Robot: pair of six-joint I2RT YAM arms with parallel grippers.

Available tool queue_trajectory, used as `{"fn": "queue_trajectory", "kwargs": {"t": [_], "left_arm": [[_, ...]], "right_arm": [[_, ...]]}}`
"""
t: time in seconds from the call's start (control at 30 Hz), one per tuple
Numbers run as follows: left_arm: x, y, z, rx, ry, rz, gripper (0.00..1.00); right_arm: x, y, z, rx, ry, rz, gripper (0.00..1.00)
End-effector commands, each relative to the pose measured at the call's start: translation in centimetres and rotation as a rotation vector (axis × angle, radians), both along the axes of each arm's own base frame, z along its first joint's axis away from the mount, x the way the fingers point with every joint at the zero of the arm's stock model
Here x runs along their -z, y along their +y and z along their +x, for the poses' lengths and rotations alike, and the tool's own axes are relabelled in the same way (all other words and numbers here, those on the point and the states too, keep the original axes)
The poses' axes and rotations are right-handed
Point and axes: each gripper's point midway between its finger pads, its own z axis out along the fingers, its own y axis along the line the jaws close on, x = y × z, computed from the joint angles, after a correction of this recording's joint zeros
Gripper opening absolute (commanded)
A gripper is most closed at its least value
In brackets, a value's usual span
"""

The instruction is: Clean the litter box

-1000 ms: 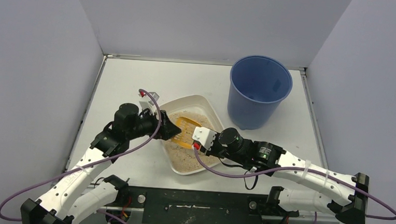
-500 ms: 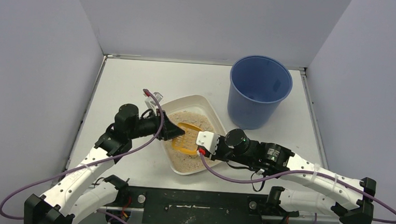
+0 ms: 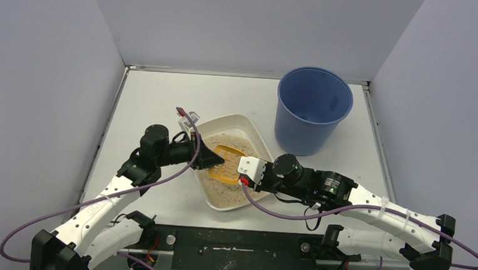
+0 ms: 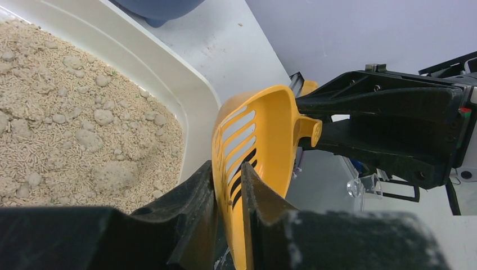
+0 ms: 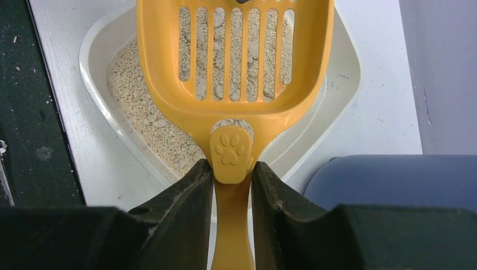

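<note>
1. The litter box (image 3: 238, 118) sits corner-on in the middle of the surface (image 3: 157, 95), between the two arms. It is filled with beige litter (image 4: 67, 124), and clumps (image 4: 104, 116) show on top.
2. A blue bucket (image 3: 313, 111) stands upright near the tray's far right corner. I take it to be where the waste goes, set within the right arm's reach.
3. An orange scoop (image 3: 227, 167) hangs over the litter near the tray's middle, held at both ends.
4. The right gripper (image 5: 232, 169) is clamped on the scoop's handle. Its fingers press either side of the narrow neck by the paw-print boss. That is the natural working hold, leaving the slotted bowl free ahead of it.
5. The left gripper (image 4: 228, 188) is pinched on the bowl's front lip, with one finger inside the slotted wall and one outside. My guess is that it is steadying or re-seating the scoop so it sits square in the right hold.
6. The bowl looks empty: litter shows through every slot from the right wrist view.
7. I judge the job barely begun, with the clumps unlifted.
8. One risk is that two arms grip one rigid tool. If either moves out of step, the scoop may twist loose or flick litter over the rim.
</note>
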Motion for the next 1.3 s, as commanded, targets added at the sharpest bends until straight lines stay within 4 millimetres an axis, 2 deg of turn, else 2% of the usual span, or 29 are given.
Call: {"fn": "queue_trajectory", "kwargs": {"t": [0.0,0.13,0.33,0.4,0.6,0.73,0.87,1.03,1.1,1.27], "left_arm": [[-0.9,-0.3,0.0,0.031,-0.036,-0.033,0.17],[-0.4,-0.4,0.0,0.035,-0.022,-0.027,0.0],[-0.4,-0.4,0.4,0.015,-0.02,-0.025,0.0],[-0.5,-0.3,0.6,0.009,-0.021,-0.025,0.0],[-0.4,0.1,1.4,-0.013,-0.035,-0.016,0.0],[-0.6,0.3,1.9,-0.025,-0.048,-0.011,0.0],[-0.4,0.4,2.5,-0.035,-0.05,-0.006,0.0],[-0.6,0.8,3.1,-0.045,-0.052,-0.026,0.0],[-1.0,1.0,3.4,-0.054,-0.056,-0.048,0.0],[-2.1,1.1,3.8,-0.058,-0.061,-0.13,0.0]], "right_arm": [[-3.2,0.3,0.5,0.014,-0.059,0.07,0.0],[-3.3,0.5,0.4,0.01,-0.058,0.069,0.0],[-3.4,0.5,0.4,0.014,-0.057,0.075,0.02],[-3.6,0.5,0.5,0.03,-0.053,0.092,0.07],[-3.9,-0.4,1.1,0.108,-0.047,0.124,0.33],[-4.7,-1.4,1.7,0.205,-0.019,0.19,0.54],[-5.7,-2.8,3.3,0.37,0.036,0.307,0.68],[-5.5,-3.9,5.0,0.526,0.165,0.415,0.86],[-5.5,-4.2,5.6,0.581,0.197,0.468,0.99],[-6.7,-4.8,6.0,0.636,0.226,0.634,1.0]]}}
